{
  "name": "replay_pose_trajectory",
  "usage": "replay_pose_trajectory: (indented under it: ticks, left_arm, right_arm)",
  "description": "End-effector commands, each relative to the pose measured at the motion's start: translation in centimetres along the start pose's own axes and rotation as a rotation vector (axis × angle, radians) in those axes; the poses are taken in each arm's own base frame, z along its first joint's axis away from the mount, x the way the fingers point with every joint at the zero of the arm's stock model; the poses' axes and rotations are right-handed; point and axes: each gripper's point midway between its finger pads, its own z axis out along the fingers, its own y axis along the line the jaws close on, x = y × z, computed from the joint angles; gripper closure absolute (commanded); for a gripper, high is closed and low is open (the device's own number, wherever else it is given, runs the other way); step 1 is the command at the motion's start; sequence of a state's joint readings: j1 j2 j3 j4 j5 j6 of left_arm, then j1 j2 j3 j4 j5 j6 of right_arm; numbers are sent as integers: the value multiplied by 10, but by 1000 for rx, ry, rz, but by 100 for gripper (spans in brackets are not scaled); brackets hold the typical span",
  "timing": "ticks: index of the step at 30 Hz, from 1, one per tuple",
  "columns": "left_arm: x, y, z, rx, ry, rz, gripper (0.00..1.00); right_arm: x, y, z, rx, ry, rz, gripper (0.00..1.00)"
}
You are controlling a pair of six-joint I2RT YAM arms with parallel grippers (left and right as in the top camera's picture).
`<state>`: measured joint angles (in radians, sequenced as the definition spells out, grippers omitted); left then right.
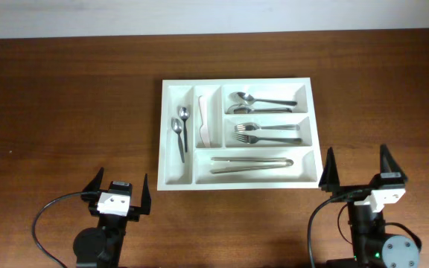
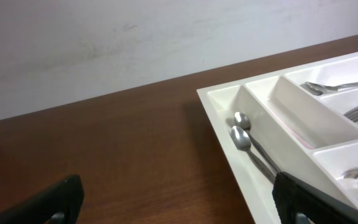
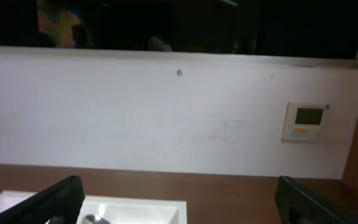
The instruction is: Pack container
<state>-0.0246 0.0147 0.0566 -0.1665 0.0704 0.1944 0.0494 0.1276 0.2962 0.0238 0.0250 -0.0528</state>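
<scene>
The container point(image 1: 237, 81), a white cutlery tray, lies in the middle of the brown table. Its left narrow slot holds two small spoons point(image 1: 181, 126), and the slot beside it holds a pale white piece point(image 1: 204, 123). The wide slots hold spoons point(image 1: 263, 103), forks point(image 1: 263, 132) and long metal pieces point(image 1: 252, 164). My left gripper point(image 1: 120, 187) stands open near the tray's front left corner, holding nothing. My right gripper point(image 1: 357, 167) is open just past the front right corner. In the left wrist view the tray rim point(image 2: 225, 140) and small spoons point(image 2: 242, 132) lie to the right.
The table's front edge lies just behind both arm bases. A white wall runs along the table's far side, with a small wall panel point(image 3: 309, 120) on it. In the right wrist view a tray corner point(image 3: 135, 204) shows low between the fingers point(image 3: 61, 199).
</scene>
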Motion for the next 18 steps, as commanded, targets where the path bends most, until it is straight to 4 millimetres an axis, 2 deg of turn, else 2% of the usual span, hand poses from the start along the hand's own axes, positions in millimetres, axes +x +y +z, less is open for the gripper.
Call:
replay_pose_trajectory:
  ticks: [1,7,16,18]
  left_arm:
    - [2,4,0,-23,-2,5,1]
    - [2,4,0,-23,-2,5,1]
    - [2,4,0,-23,-2,5,1]
    - [2,4,0,-23,-2,5,1]
  right_arm:
    - [12,5,-6,-24,-13,-19,1]
    - [34,6,-8,-25,5,-20,1]
    - [91,9,-6,-28,124,-18,1]
    - [102,5,-6,0,147,32,1]
